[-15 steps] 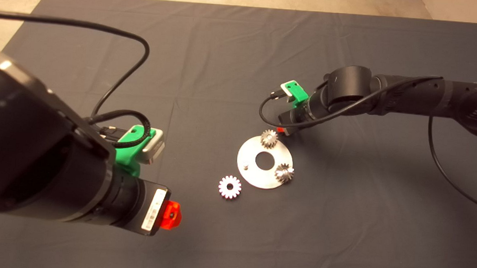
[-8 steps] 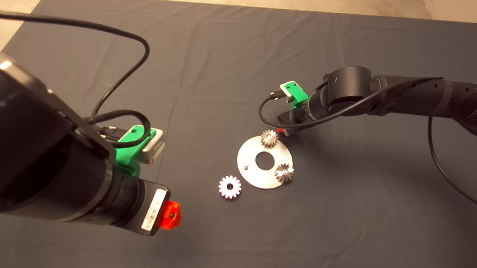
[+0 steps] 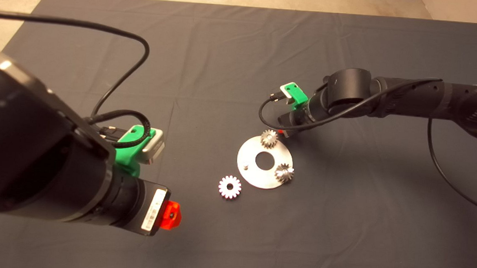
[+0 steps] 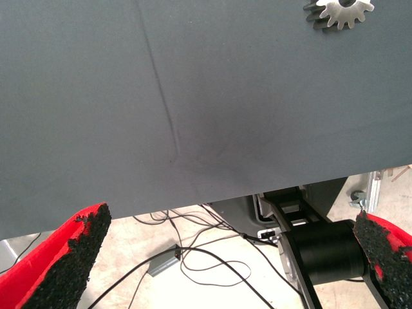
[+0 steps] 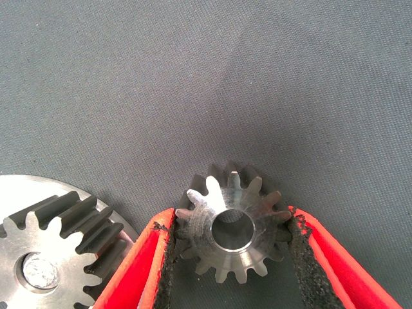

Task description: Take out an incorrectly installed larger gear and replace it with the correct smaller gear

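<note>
Dark mat (image 3: 226, 60) underneath. Right gripper (image 5: 228, 257) low beside round plate (image 3: 247, 153), red fingers (image 5: 138, 264) clamped on smaller gear (image 5: 232, 228). Larger gear (image 3: 230, 187) flat on mat, well beyond left gripper (image 4: 225, 257) fingertips, spread wide, nothing between.

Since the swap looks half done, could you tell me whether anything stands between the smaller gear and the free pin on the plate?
Yes: the pinned gear at the edge of the round plate sits right beside the smaller gear in the right gripper, on the straight line to the bare pin. Lifting over it should clear.
</note>
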Available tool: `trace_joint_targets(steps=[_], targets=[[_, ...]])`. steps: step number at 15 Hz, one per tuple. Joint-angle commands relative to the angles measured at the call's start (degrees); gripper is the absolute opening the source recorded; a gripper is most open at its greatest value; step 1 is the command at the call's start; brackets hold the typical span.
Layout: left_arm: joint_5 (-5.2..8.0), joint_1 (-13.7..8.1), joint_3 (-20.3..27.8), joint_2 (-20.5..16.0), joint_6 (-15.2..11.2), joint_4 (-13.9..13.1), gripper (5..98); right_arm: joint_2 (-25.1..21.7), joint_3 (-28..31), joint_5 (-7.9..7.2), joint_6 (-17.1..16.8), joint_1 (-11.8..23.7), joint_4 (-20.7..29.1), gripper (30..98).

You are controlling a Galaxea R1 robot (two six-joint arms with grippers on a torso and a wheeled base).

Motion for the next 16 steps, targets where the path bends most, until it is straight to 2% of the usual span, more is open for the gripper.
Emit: trace_joint_targets(steps=[1,3,6,7,9,12,14,15,16], targets=[[7.54,-0.89,0.81,0.05,-0.28,-0.88,97.8,-0.24,0.59,-0.32,-0.08,0.81,-1.69,42.7],[7.54,-0.89,0.73,0.05,-0.11,-0.88,97.8,-0.42,1.03,-0.44,-0.17,0.89,-1.57,42.0],[7.54,-0.89,0.73,0.14,0.42,-0.88,97.8,-0.5,0.68,-0.4,-3.59,0.81,-1.61,40.9],[7.54,-0.89,0.73,-0.12,0.51,-0.88,97.8,-0.99,1.0,-0.75,-3.83,0.89,-1.52,40.8],[7.54,-0.89,0.73,-0.12,0.24,-0.88,97.8,-2.44,1.57,-1.46,-3.86,1.07,-1.52,40.2],[7.54,-0.89,0.73,-0.3,-0.1,-0.88,97.8,-4.97,3.32,-1.46,-4.12,1.24,-1.61,38.9],[7.54,-0.28,0.86,0.0,-0.46,-1.19,97.8,-8.84,4.64,-2.16,-4.29,1.99,-1.47,38.9],[7.54,2.28,0.71,0.4,0.55,-0.81,97.8,-10.06,4.53,-1.68,-5.97,2.3,-1.53,38.8],[7.54,3.24,0.64,-0.2,4.93,0.18,97.8,-9.8,4.02,-0.18,-9.42,2.37,-1.85,38.7]])
